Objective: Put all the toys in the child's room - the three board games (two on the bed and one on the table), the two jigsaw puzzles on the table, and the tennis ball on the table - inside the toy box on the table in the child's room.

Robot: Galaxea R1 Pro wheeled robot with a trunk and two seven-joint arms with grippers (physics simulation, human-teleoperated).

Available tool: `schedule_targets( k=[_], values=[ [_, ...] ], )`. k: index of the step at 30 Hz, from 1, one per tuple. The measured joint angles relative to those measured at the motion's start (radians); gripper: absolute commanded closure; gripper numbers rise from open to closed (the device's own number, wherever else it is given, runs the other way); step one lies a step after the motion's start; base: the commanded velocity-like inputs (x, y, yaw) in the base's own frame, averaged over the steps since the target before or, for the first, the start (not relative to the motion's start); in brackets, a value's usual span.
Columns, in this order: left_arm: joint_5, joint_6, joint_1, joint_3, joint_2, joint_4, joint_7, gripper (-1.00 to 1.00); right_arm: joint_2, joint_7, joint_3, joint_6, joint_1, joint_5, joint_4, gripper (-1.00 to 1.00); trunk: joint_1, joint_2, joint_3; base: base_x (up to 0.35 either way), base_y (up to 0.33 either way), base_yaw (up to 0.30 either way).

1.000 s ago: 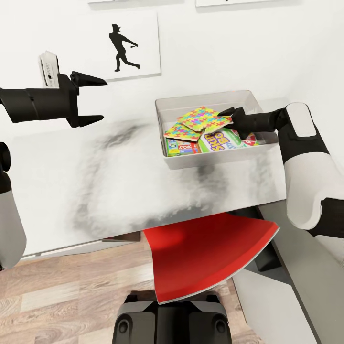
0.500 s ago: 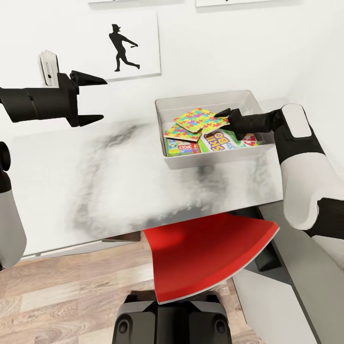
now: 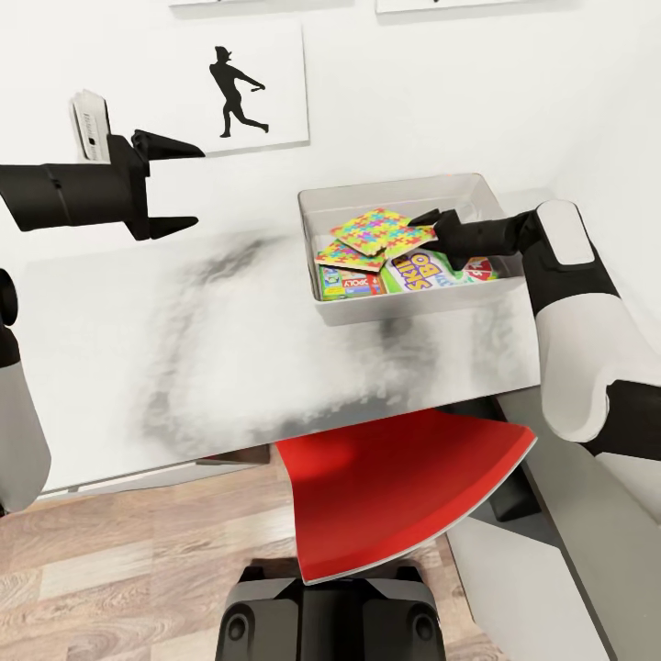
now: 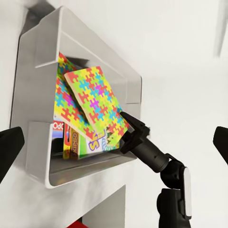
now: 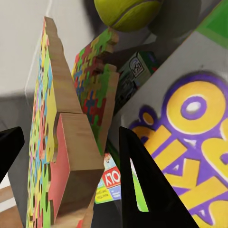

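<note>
The light-grey toy box point(image 3: 395, 188) stands on the table point(image 3: 184, 349) at the back right. Inside lie a yellow-green-red board game point(image 3: 418, 271), a green-edged Monopoly one point(image 3: 349, 285) and a flat jigsaw puzzle point(image 3: 344, 252). A second jigsaw puzzle point(image 3: 376, 229) leans tilted above them, with my right gripper point(image 3: 439, 240) shut on its corner. The right wrist view has that puzzle's thick edge point(image 5: 71, 156) between the fingers and the tennis ball point(image 5: 126, 12) in the box beyond. My left gripper point(image 3: 179, 184) hangs open and empty above the table's left part, facing the toy box point(image 4: 40, 52).
A red chair seat point(image 3: 395, 487) juts out below the table's front edge, just ahead of my base. A baseball-player picture point(image 3: 234, 92) hangs on the white wall behind. A small white device point(image 3: 89, 128) sits on my left arm by the gripper. Wood floor lies lower left.
My right gripper has shifted slightly left and further into the box, and the tilted puzzle moved with it. The left arm drew back a touch to the left.
</note>
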Motion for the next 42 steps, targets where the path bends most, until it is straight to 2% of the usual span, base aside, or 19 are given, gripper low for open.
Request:
schedule_targets(
  k=[10, 11, 42],
  values=[
    [0.000, 0.000, -0.001, 0.000, 0.000, 0.000, 0.000, -1.00, 0.000, 0.000, 0.000, -0.001, 0.000, 0.001, 0.010, 1.00, 0.000, 0.000, 0.000, 0.000, 0.000, 0.000],
    [0.000, 0.000, -0.001, 0.000, 0.000, 0.000, 0.000, -1.00, 0.000, 0.000, 0.001, -0.001, 0.000, 0.001, 0.011, -1.00, 0.000, 0.000, 0.000, 0.000, 0.000, 0.000],
    [0.000, 0.000, -0.005, 0.000, -0.002, 0.000, 0.000, -1.00, -0.011, 0.000, -0.001, 0.000, -0.018, 0.001, -0.011, -1.00, 0.000, 0.000, 0.000, 0.000, 0.000, 0.000]
  ],
)
